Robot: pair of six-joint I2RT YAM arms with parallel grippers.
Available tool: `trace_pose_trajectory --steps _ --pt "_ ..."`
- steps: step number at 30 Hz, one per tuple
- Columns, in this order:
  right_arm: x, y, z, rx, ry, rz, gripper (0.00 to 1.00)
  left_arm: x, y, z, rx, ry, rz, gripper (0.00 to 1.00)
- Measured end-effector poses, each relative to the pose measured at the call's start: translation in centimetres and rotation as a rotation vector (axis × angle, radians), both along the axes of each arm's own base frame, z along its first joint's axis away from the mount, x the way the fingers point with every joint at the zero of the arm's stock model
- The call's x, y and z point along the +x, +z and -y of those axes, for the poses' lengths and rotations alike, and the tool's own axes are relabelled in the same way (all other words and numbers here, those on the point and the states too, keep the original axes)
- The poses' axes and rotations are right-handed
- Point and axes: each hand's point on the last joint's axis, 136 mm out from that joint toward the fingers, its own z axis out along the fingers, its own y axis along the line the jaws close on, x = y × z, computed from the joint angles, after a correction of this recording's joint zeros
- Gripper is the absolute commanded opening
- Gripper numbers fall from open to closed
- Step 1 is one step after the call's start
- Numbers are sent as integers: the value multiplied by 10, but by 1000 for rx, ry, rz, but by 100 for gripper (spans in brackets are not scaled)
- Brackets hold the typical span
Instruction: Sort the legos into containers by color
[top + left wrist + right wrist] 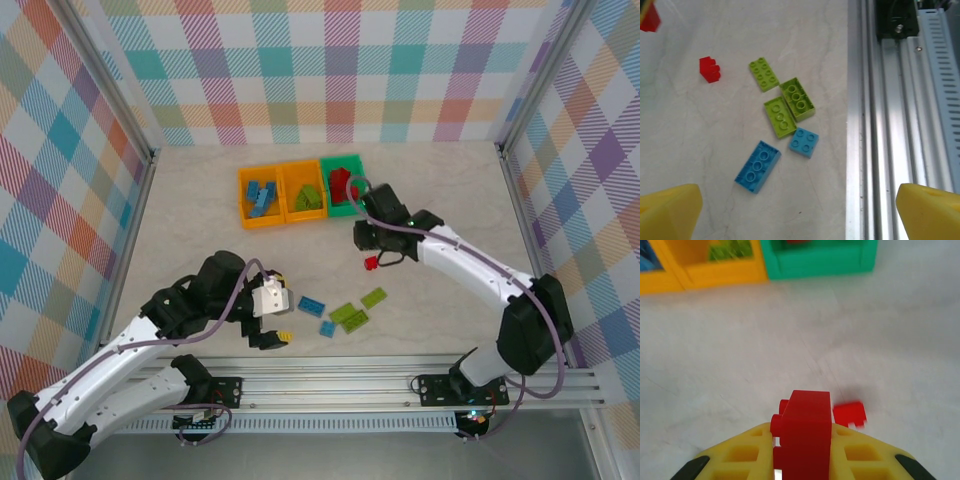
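Clamping a red brick (805,435) upright between their yellow pads (740,460), the right jaws are clenched on it well above the desk (450,190). The brick's studs stick out to the left. A smaller red brick (850,414) lies on the desk just beyond it and to the right, apart from it. The left jaws are spread wide and released, grasping nothing. Their yellow fingertips (667,212) sit at the two bottom corners of the left wrist view, over the near desk and the metal rail (890,125).

Bare desk lies between the right jaws and the row of three bins. The left orange bin (243,195) holds blue bricks (262,197), the middle orange bin (303,219) holds green bricks (307,200), and the green bin (340,212) holds red bricks (343,183). The row stands well apart from the side walls.

Near the front rail lie three loose green bricks, one alone (764,74) and two side by side and touching (797,99) (780,116). A small blue brick (804,142) lies just beside them and a longer blue brick (757,166) a little apart.

The right wrist view is blurred, and it cuts the bins off at its top edge. Its bottom edge cuts off the held brick's near end. From above, the right arm (470,275) covers the green bin's right corner. A red shape (650,17) is cut off at the corner of the left wrist view, and too little of it shows to tell what it is.
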Motion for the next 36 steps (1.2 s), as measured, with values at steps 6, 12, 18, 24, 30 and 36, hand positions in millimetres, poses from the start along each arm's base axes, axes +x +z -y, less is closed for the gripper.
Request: trace_pose_trajectory --steps 6,12,18,24,30,36 --pt "77 -4 -25 -48 7 66 17 8 -33 -8 61 47 10 100" --pt "146 -42 -25 -117 -40 58 22 14 -35 -11 60 66 65 100" --pt "179 -59 -22 -146 -53 43 40 16 -33 -11 57 63 89 100" --pt "182 -53 -26 -158 -33 49 38 15 -37 -11 64 58 89 100" --pt "171 -46 -25 -153 -15 31 38 31 -26 -8 0 186 57 100" --pt "96 6 0 -74 35 32 51 87 10 -5 -137 676 -187 98"
